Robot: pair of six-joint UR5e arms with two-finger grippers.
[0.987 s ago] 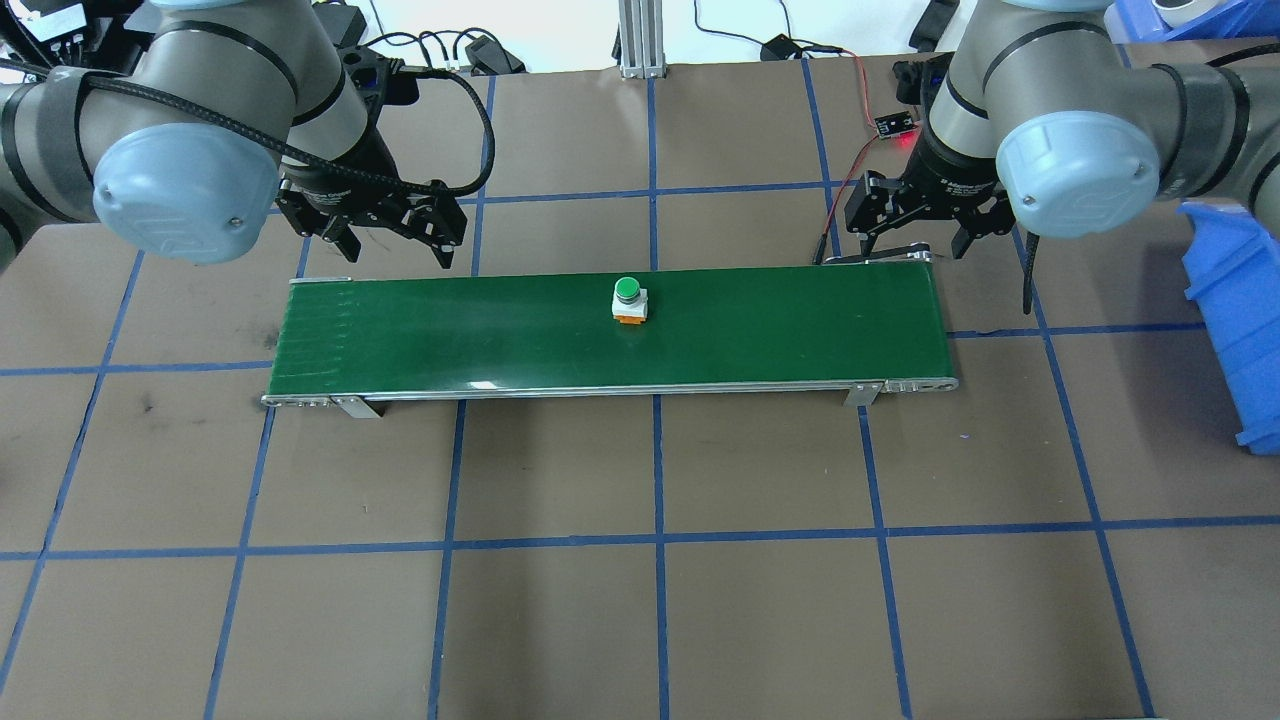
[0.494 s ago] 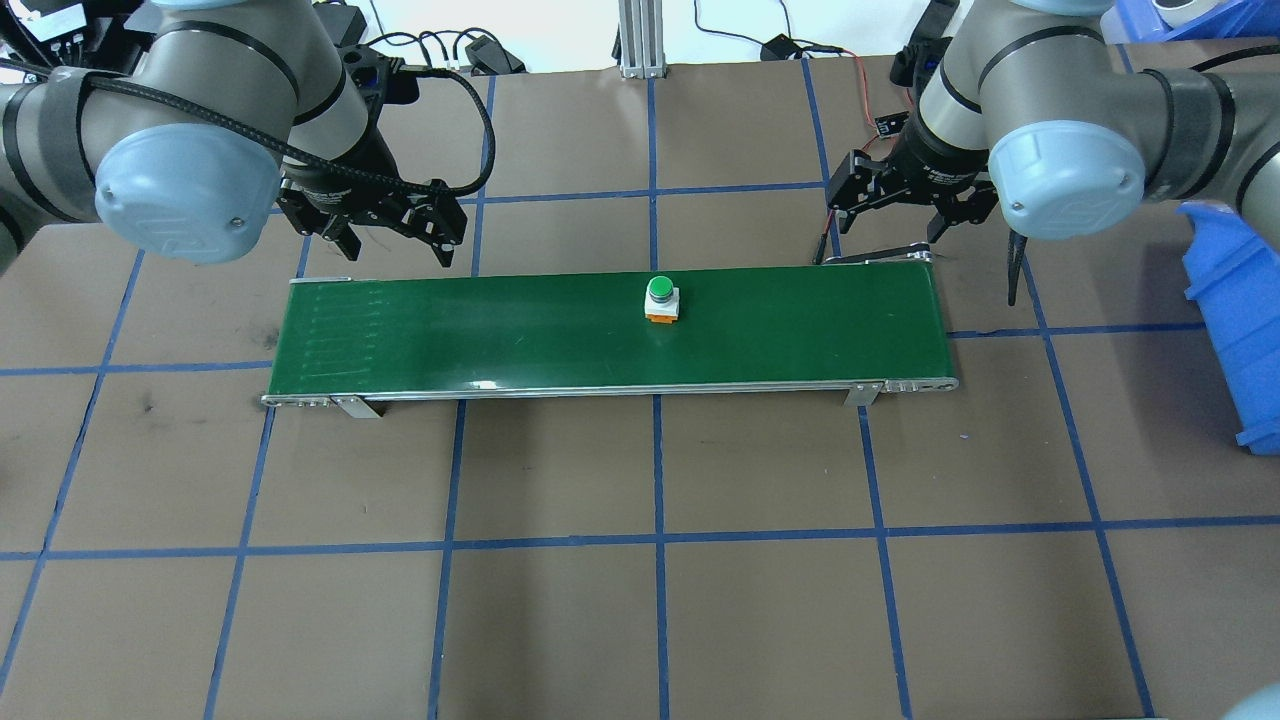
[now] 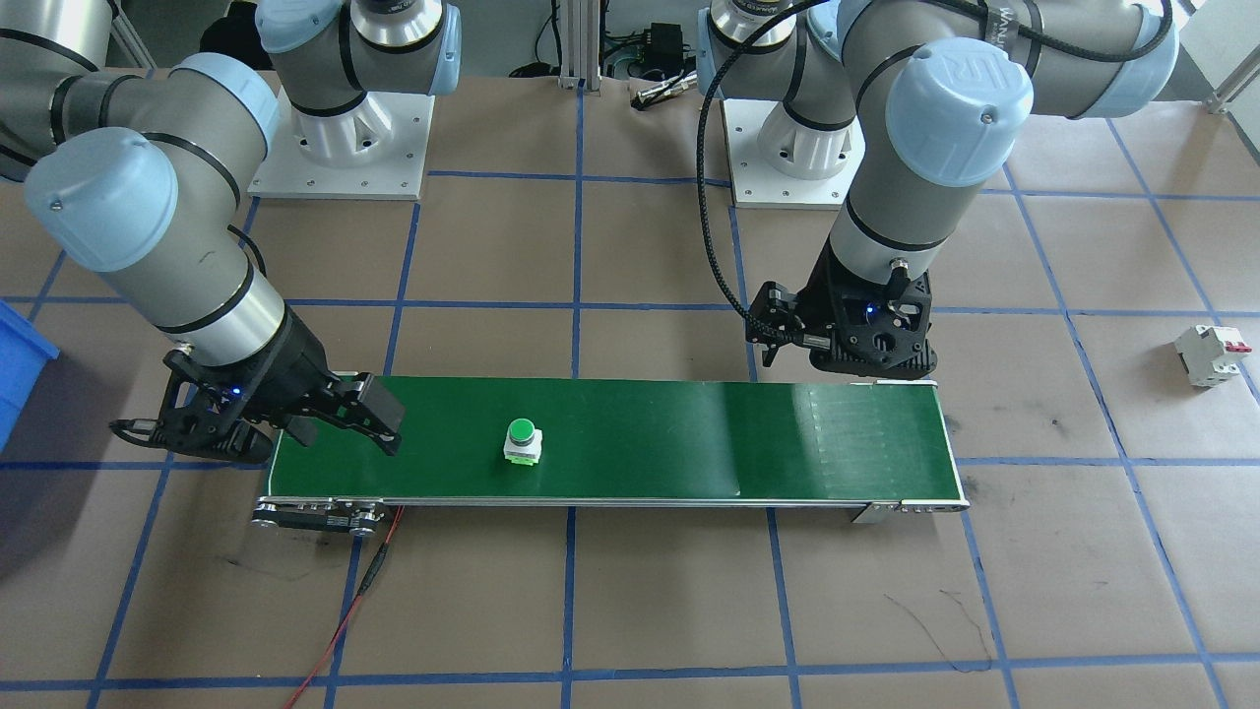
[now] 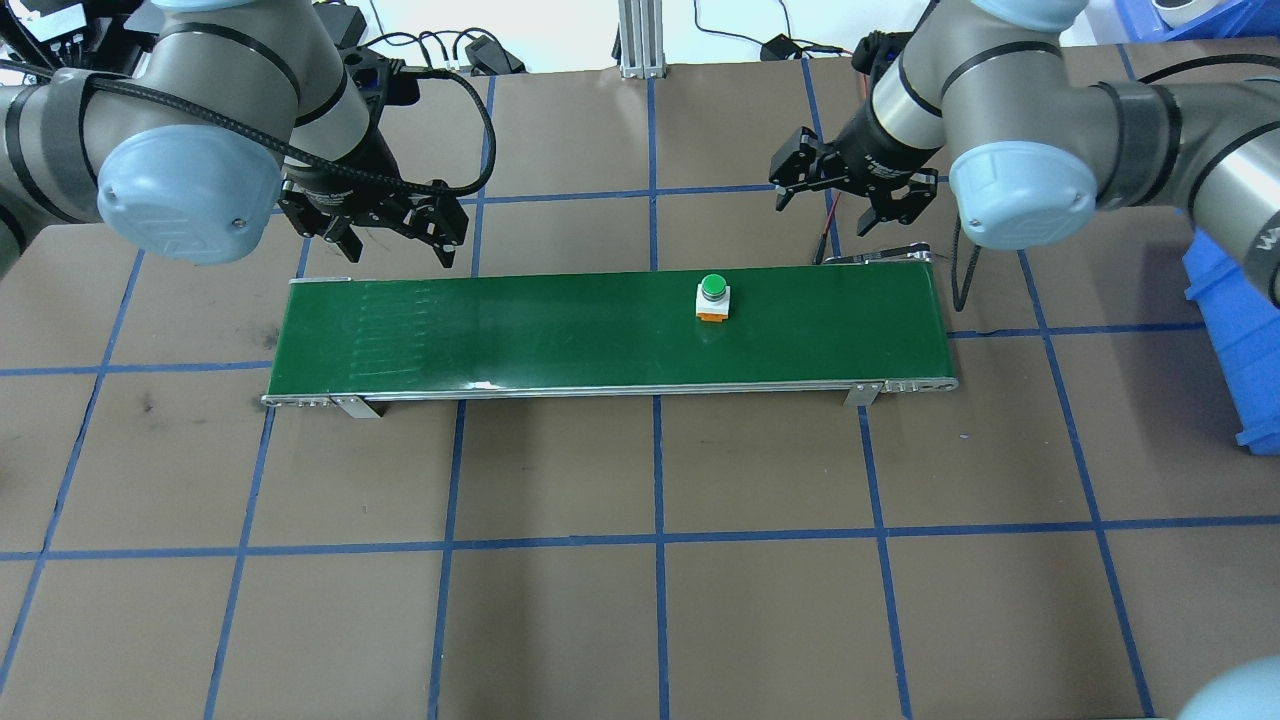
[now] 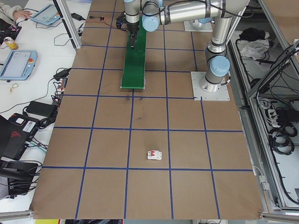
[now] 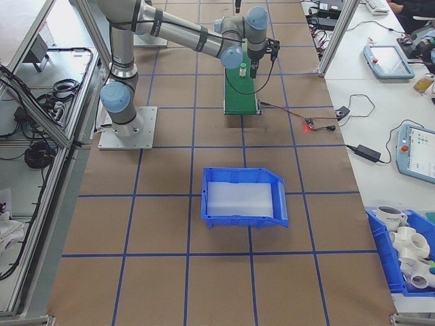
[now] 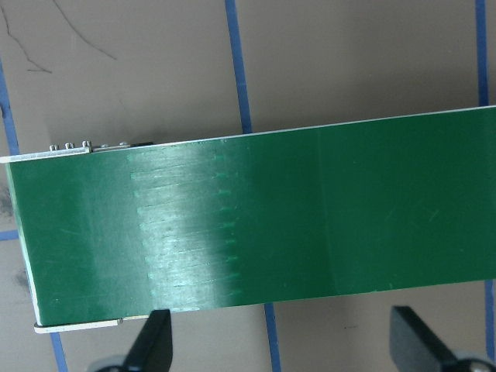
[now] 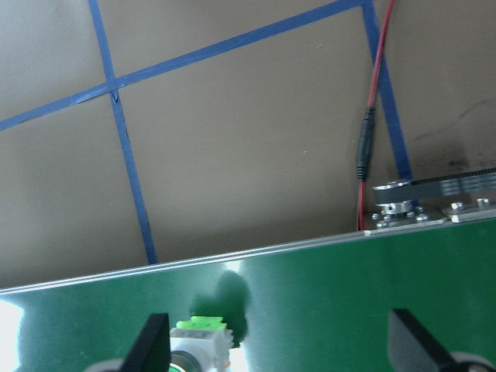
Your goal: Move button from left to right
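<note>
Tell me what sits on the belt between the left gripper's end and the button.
Nothing: in the overhead view only bare green belt runs from the left gripper to the button.

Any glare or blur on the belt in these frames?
Left wrist view: broad pale glare band across the conveyor belt. Right wrist view: blown-out highlight at the belt's left edge, and the button sits cropped at the bottom. Overhead: only a thin glint along the near edge.

I see the button [image 4: 712, 297] standing on the conveyor belt [image 4: 500, 330], right of its middle. Both grippers hang above the belt.
</note>
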